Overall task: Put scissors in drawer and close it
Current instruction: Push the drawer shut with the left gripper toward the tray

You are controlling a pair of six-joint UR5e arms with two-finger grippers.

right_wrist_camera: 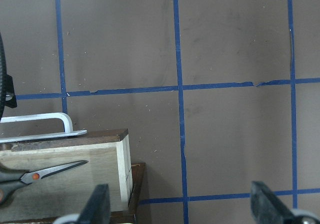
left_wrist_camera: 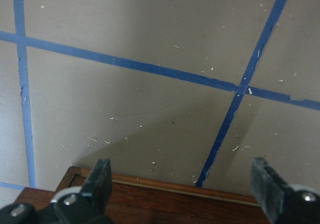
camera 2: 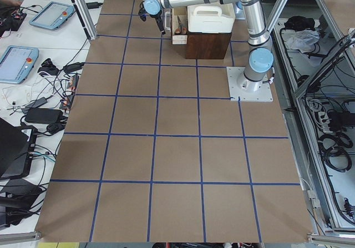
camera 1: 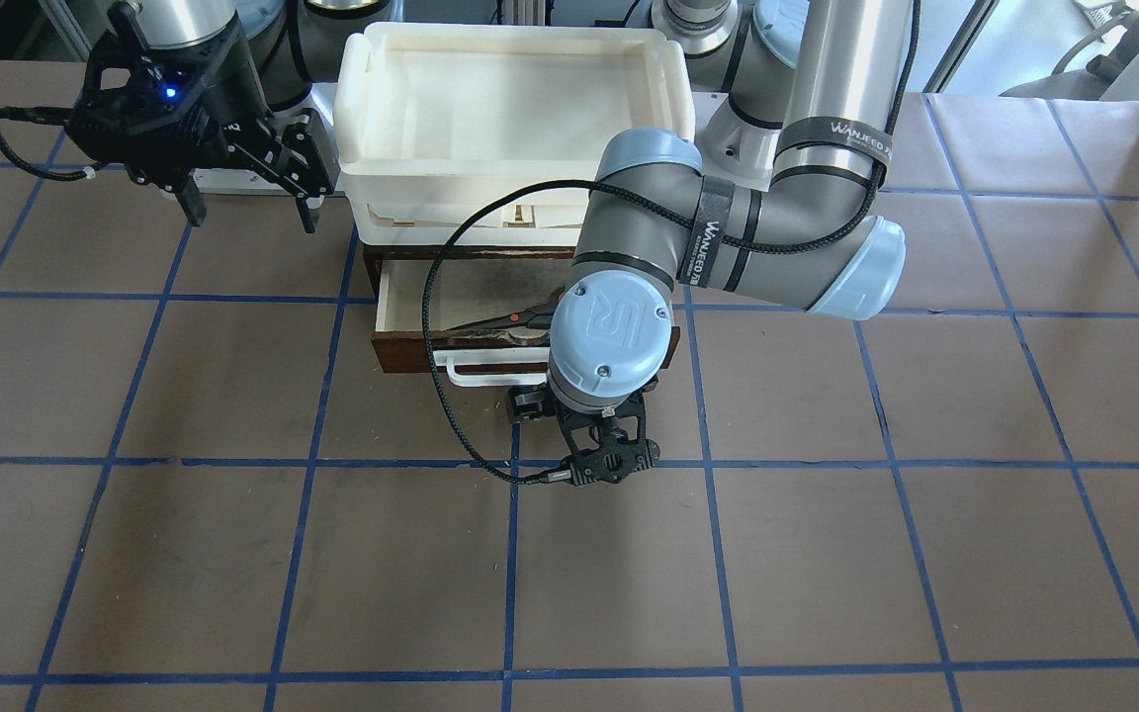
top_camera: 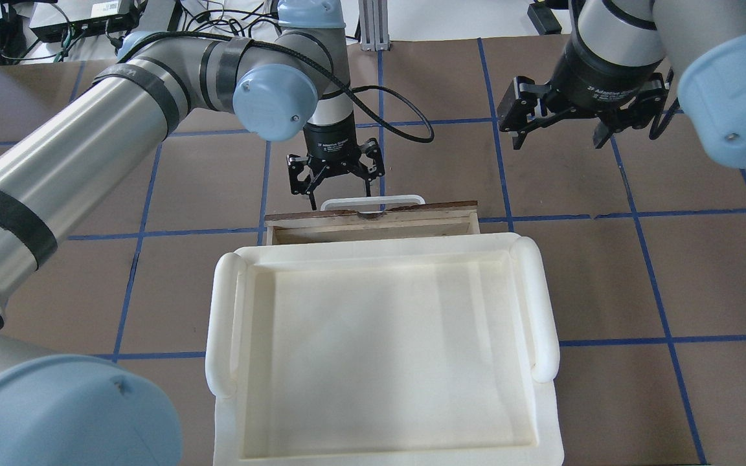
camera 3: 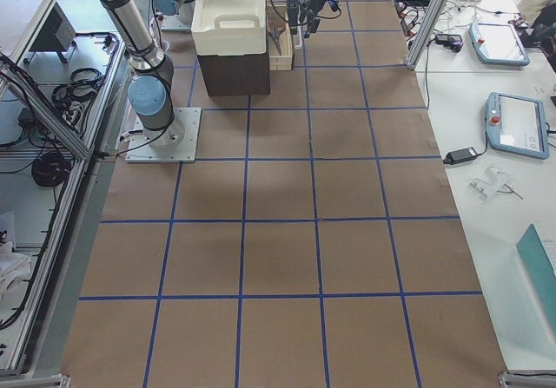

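The drawer (camera 1: 409, 353) is pulled partway out under the cream trays, with its dark brown front and white bar handle (camera 1: 476, 370) toward the operators' side. The scissors (camera 1: 505, 318) lie inside on the pale plywood, and they also show in the right wrist view (right_wrist_camera: 47, 171). My left gripper (top_camera: 342, 192) is open and empty, pointing down just beyond the drawer front (top_camera: 373, 217), over the handle (top_camera: 373, 199). In its wrist view (left_wrist_camera: 182, 181) the jaws stand wide apart above the brown front edge. My right gripper (camera 1: 251, 210) is open and empty, hovering beside the drawer's end.
Stacked cream-white plastic trays (top_camera: 373, 249) sit on top of the dark cabinet and hide most of the drawer from overhead. The left arm's elbow and wrist (camera 1: 619, 326) hang over the drawer's right part in the front-facing view. Brown table with blue grid tape all around.
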